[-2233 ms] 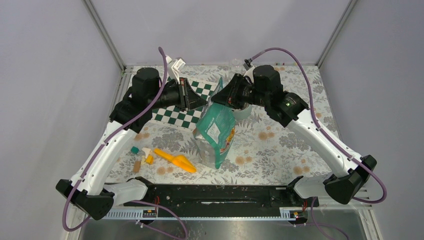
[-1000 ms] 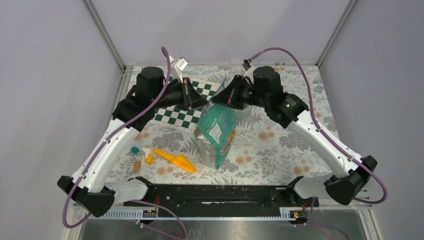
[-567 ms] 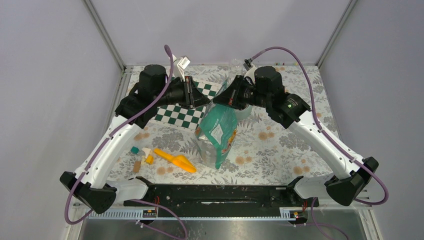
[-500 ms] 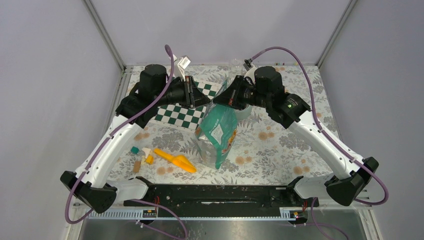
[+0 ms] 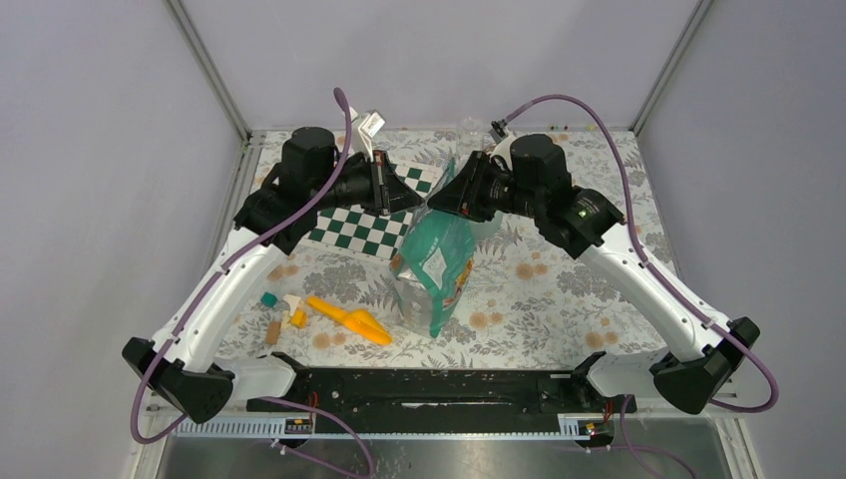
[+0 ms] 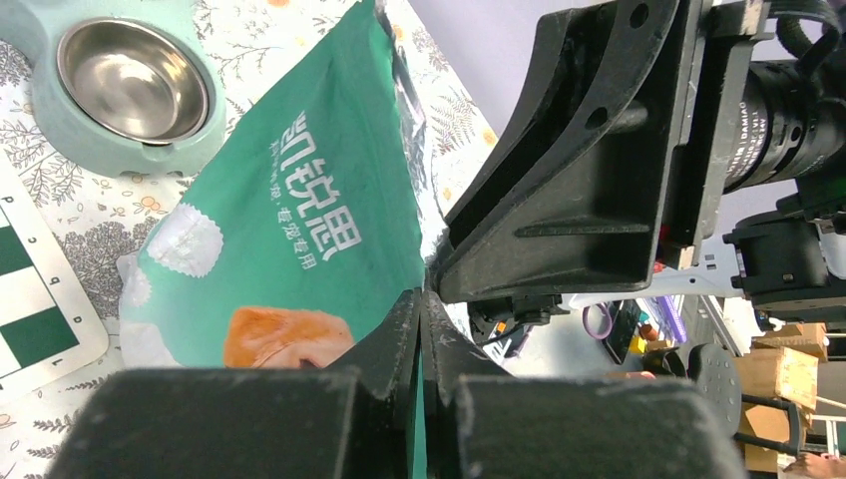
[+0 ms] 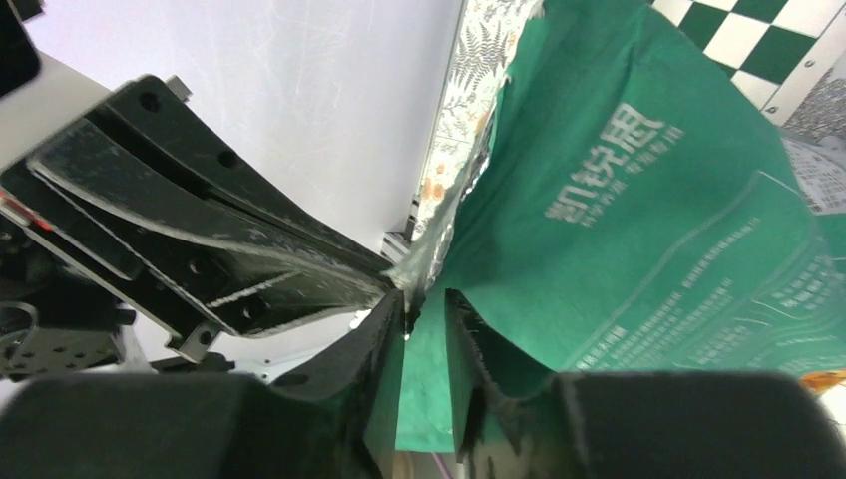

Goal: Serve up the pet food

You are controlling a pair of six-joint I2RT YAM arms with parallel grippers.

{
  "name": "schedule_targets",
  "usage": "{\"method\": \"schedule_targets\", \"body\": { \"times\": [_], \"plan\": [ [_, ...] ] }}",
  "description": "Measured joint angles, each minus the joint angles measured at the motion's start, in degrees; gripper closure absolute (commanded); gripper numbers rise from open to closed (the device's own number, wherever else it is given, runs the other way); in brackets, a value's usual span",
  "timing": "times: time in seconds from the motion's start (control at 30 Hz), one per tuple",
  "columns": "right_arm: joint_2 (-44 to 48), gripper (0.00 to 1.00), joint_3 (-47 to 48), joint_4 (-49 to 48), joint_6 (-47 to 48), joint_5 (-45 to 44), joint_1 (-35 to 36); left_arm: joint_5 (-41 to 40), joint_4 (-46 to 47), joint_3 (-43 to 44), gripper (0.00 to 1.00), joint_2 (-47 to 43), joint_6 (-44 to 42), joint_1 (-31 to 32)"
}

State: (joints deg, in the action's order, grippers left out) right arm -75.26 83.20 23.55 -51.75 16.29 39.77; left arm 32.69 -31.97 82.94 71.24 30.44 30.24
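Teal-green pet food bag [image 5: 436, 261] is standing upright mid-table on the floral tablecloth [image 5: 559, 289], top edge up between the two pincers. The left gripper [image 6: 420, 296] is clamping that top edge, fingers pressed together with only the film between them. The right gripper [image 7: 427, 297] is sitting nose to nose with it on the same edge, fingers a little apart with green film running through the gap, so it is not squeezing. The left arm [image 5: 229, 289] and right arm [image 5: 638, 279] are reaching in from the near corners, elbows bowed out toward the sides, wrists roughly level and pointing at each other over the bag. Grey walls [image 5: 110, 200] are boxing the table left, right and back. Bare cloth is showing right of the bag and in front of it. Left of the bag an orange scoop [image 5: 351, 320] is lying flat, small toy pieces [image 5: 282, 309] just beside its left end; a checkered mat [image 5: 361, 228] is lying under the left wrist. A steel bowl [image 6: 130, 85] is sitting just beyond the bag. Can't see the pet food itself; the bag's inside is hidden in all views.
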Motion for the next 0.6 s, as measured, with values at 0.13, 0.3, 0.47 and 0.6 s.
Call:
{"method": "schedule_targets", "body": {
  "times": [0.13,0.3,0.47,0.6],
  "plan": [
    [0.42,0.63,0.0,1.42,-0.09,-0.68,0.0,-0.04,1.29,-0.13,1.0,-0.59,0.2,0.02],
    [0.24,0.62,0.22,1.4,-0.13,-0.63,0.0,0.11,2.62,-0.98,1.0,-0.79,1.25,0.02],
    [0.04,0.61,0.24,1.16,-0.26,-0.59,-0.02,0.13,2.91,-1.03,1.0,-0.79,1.95,0.02],
    [-0.11,0.69,0.24,-0.02,-1.09,-0.11,-0.02,0.13,3.1,-1.18,1.0,-0.79,2.71,-0.11]
  ]
}}
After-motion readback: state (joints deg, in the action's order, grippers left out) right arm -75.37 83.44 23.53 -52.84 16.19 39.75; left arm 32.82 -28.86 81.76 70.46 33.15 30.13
